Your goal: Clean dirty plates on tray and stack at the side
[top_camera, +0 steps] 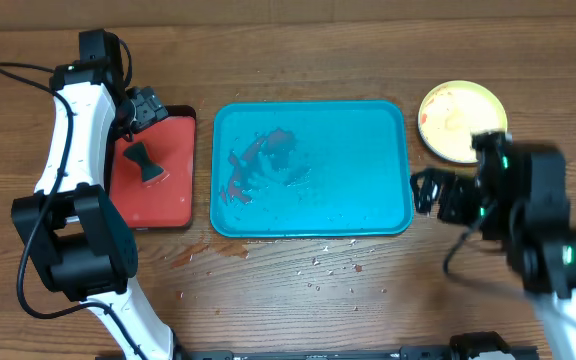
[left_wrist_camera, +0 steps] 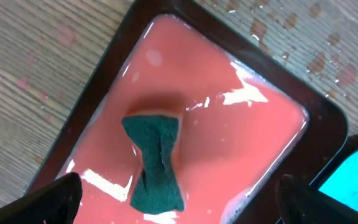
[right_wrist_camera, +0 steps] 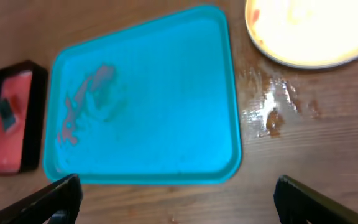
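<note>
The teal tray (top_camera: 388,215) lies mid-table with no plate on it, only red sauce smears (top_camera: 258,160) on its left part. It also shows in the right wrist view (right_wrist_camera: 232,93). A yellow-green plate (top_camera: 463,120) with red smears sits on the table right of the tray, also in the right wrist view (right_wrist_camera: 309,31). I cannot tell if other plates lie under it; the white and light blue plates are not visible. My left gripper (top_camera: 143,108) (left_wrist_camera: 179,199) is open above a green sponge (left_wrist_camera: 154,165). My right gripper (top_camera: 433,192) (right_wrist_camera: 179,205) is open and empty beside the tray's right edge.
A small dark-rimmed red tray (top_camera: 173,200) (left_wrist_camera: 123,43) holding pink liquid and the sponge (top_camera: 145,163) stands left of the teal tray. Water drops and wet patches lie on the wood in front of the tray (top_camera: 318,262) and below the plate (right_wrist_camera: 269,112).
</note>
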Robot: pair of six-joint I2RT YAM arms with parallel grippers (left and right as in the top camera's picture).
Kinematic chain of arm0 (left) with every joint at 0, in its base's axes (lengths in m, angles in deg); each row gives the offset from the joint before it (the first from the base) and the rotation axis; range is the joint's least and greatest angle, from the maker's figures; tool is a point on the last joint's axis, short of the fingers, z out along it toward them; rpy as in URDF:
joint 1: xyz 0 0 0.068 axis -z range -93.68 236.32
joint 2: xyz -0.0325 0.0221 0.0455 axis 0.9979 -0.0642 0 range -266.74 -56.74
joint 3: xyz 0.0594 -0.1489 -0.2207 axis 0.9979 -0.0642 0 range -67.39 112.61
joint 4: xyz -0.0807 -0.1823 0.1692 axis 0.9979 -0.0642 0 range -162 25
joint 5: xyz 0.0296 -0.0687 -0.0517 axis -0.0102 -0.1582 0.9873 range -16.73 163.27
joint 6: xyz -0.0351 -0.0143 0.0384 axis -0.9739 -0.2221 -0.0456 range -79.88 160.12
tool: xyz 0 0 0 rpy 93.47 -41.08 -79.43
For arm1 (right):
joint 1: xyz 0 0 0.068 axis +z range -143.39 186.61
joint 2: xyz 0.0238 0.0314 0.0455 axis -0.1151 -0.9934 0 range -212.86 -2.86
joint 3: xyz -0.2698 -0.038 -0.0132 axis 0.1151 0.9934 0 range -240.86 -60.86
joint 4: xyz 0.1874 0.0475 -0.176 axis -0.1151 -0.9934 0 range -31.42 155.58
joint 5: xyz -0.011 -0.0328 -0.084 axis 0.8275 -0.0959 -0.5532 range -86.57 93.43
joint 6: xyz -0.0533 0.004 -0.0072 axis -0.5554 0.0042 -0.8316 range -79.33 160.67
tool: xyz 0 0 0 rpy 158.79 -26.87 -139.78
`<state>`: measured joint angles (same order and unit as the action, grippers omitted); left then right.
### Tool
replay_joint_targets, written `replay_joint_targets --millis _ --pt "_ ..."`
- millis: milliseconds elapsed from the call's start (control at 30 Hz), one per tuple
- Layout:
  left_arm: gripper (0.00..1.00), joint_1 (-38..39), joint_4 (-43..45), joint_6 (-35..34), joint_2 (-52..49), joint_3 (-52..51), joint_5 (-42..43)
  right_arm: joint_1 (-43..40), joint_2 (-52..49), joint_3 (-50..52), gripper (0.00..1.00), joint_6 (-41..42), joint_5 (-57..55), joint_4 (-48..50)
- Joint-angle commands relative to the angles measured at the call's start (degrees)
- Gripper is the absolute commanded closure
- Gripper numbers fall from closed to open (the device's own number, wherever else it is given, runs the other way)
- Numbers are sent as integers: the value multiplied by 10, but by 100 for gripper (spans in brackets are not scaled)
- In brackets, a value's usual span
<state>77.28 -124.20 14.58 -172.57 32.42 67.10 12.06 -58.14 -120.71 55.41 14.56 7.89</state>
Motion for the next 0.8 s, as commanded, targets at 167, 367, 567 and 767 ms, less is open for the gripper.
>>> replay_joint_targets --millis 167,367,567,767 --pt "1 0 -1 -2 12 12 1 3 263 274 0 -4 -40 238" --pt "0 0 -1 -2 12 12 1 1 336 411 0 -4 -67 430" --pt "0 0 -1 -2 12 12 1 -8 409 527 0 1 -66 551" --pt "0 0 -1 -2 12 12 1 -28 462 571 0 0 -66 597"
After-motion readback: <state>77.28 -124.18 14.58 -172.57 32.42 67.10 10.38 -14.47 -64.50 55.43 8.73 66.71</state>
